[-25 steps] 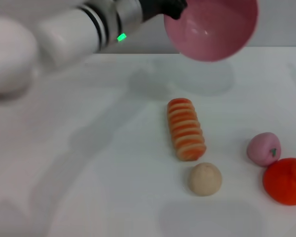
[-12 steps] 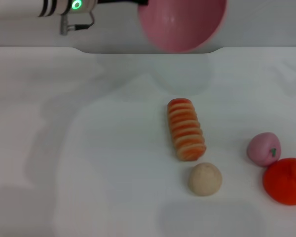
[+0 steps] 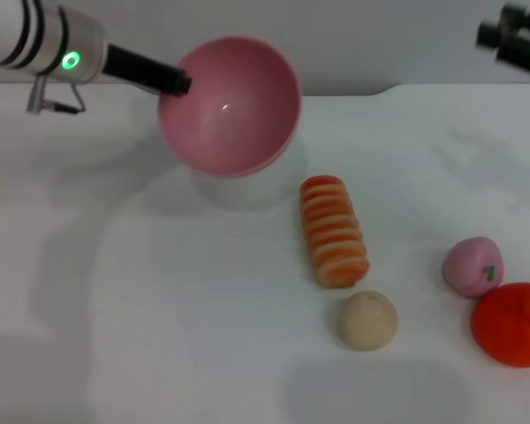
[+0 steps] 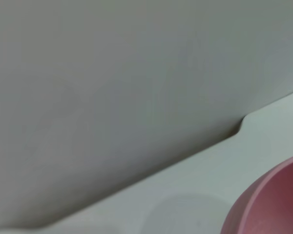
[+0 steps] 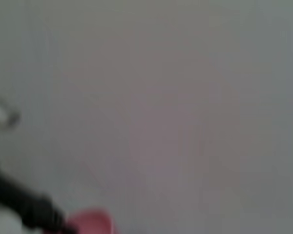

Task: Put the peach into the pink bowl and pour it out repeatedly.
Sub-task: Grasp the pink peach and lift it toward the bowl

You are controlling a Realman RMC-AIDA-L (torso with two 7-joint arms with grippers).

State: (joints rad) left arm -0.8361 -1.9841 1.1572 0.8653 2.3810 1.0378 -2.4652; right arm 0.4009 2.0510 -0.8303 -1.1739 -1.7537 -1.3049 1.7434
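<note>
Gripping tilted pink bowl rim, left end effector, right end effector cropped, grip unclear

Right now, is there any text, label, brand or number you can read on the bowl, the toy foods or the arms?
None: no words, numbers or brand marks are readable in any view.
The pink bowl, peach and table carry no lettering.
The left gripper, at the bowl's rim, shows only a green indicator light and black bands on its arm, no text.
</note>
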